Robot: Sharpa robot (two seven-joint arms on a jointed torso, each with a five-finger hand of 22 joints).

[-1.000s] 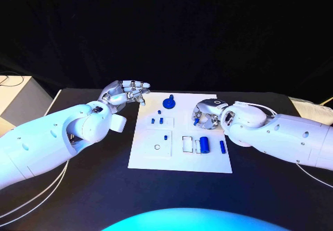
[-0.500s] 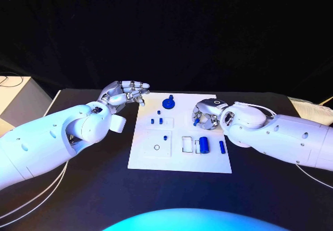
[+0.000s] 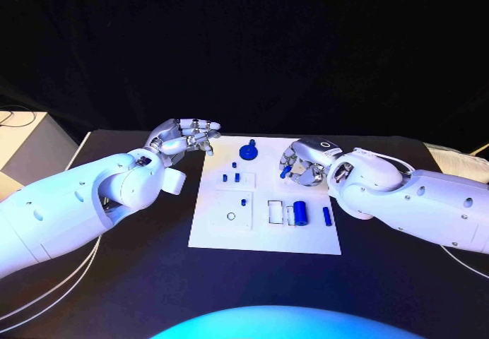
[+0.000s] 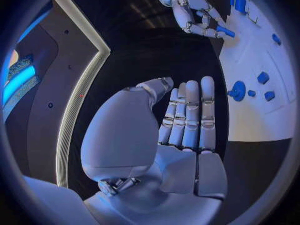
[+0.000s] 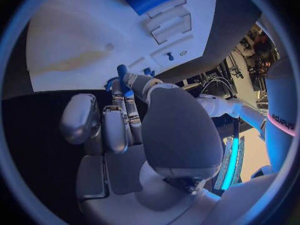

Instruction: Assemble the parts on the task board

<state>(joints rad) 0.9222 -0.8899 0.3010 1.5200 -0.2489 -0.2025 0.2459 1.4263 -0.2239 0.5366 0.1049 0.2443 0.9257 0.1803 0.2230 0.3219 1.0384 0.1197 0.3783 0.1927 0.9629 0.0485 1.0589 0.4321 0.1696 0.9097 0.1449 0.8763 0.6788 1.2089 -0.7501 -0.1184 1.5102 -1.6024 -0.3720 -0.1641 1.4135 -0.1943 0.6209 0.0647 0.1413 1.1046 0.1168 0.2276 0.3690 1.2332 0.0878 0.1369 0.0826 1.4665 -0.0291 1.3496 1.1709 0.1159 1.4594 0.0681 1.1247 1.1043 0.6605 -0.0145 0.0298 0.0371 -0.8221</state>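
The white task board [image 3: 263,229] lies mid-table. On it are a blue knob [image 3: 249,150], four small blue pegs [image 3: 235,165], a blue cylinder [image 3: 301,210] in a slot and a blue bar [image 3: 327,215]. My right hand [image 3: 306,166] hovers over the board's far right part and pinches a small blue part [image 3: 285,171] at its fingertips; the right wrist view shows that part [image 5: 122,73] above the board [image 5: 94,30]. My left hand [image 3: 189,135] hangs off the board's far left corner, holding nothing; in the left wrist view its fingers [image 4: 187,115] stand extended side by side.
A white box [image 3: 25,145] stands off the table's left edge and a pale object [image 3: 458,157] lies at the right edge. Cables [image 3: 41,300] trail under the left arm. A small ring mark [image 3: 231,215] sits on the board's near left panel.
My right hand has shifted slightly toward the far side with the small blue part in its fingertips. The left hand and the parts on the board have not moved.
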